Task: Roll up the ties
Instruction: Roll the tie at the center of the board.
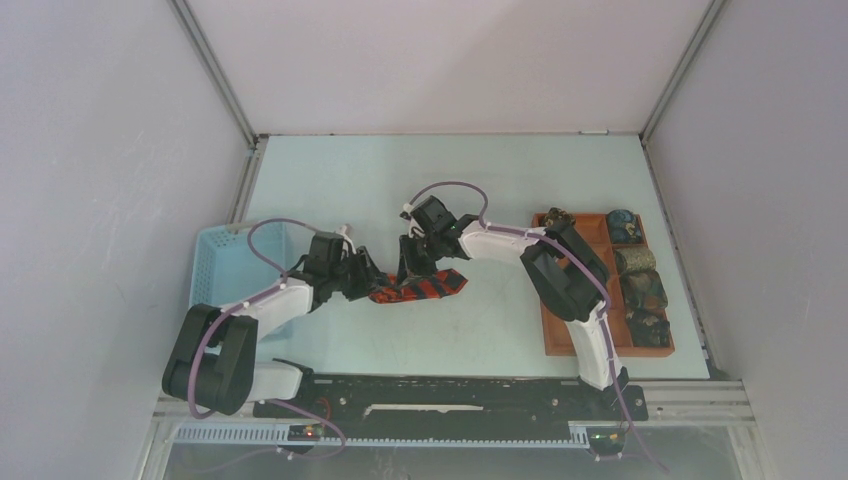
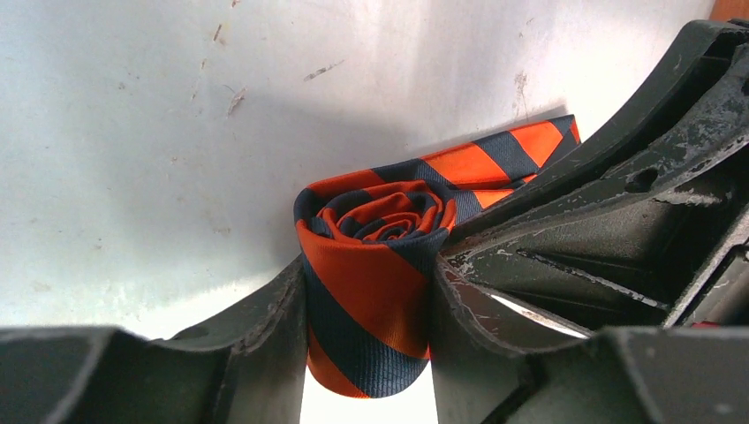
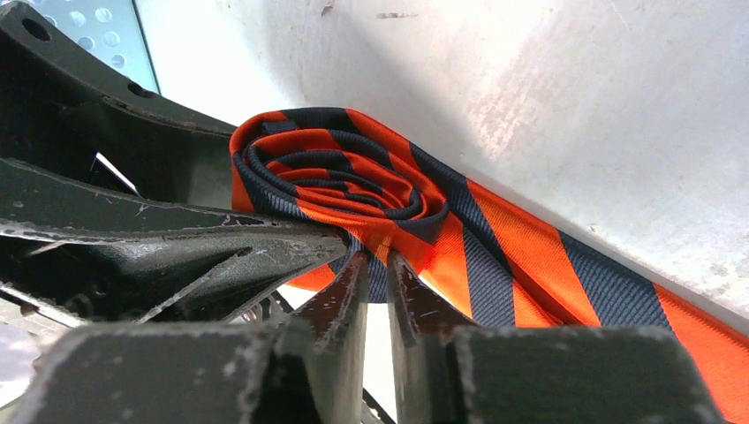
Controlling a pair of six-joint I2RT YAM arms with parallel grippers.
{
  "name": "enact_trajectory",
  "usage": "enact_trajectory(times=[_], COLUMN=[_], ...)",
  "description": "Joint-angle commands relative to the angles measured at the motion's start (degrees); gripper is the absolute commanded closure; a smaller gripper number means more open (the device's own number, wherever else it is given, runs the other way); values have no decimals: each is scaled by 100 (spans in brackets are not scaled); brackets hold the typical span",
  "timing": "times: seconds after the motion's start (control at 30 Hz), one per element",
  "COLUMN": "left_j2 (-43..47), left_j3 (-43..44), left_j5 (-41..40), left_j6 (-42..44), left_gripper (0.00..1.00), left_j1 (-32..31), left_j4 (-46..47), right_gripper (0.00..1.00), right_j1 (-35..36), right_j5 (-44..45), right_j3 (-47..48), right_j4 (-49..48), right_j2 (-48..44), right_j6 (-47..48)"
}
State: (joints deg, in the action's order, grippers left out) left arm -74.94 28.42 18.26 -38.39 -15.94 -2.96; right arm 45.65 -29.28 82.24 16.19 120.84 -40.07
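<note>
Stripes of orange and dark blue mark the striped tie, which lies near the middle of the table in the top view. We see one end of it wound into a tight roll, while the rest runs flat toward the right of the frame. The left gripper reaches in from the left side of the picture and holds the roll. In its wrist view the roll stands in the lower middle between the two fingers, and both fingers touch its sides. The right gripper reaches in from the upper right and sits just above the roll. In its wrist view its fingers are almost together at the bottom middle, and they pinch a bit of the tie's cloth at the edge of the roll. We see a light blue basket at the left edge of the table. A brown tray sits at the right edge, and small rolled ties rest in its boxes on the far right.
</note>
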Motion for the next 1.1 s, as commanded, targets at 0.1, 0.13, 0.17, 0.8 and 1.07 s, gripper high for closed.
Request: enact_trajectory(times=[0.1, 0.13, 0.17, 0.8, 1.07], left_j2=[140, 150, 160, -27, -506], left_j3=[37, 99, 163, 1479, 2167], left_j5=[-491, -601, -710, -3058, -4230], left_j6=[121, 155, 194, 873, 1142], left_gripper=[54, 54, 54, 56, 57], left_j1=[-189, -227, -266, -1060, -1520], left_j4=[-353, -467, -590, -2437, -3157], right_gripper=[75, 74, 74, 70, 70], right_j1=[-62, -74, -91, -520, -721], right_j5=[143, 148, 151, 311, 309], right_j3=[206, 201, 192, -472, -671], right_j4=[151, 160, 175, 70, 79], right_j2=[-389, -417, -460, -992, -1253], right_j6=[123, 132, 131, 238, 263])
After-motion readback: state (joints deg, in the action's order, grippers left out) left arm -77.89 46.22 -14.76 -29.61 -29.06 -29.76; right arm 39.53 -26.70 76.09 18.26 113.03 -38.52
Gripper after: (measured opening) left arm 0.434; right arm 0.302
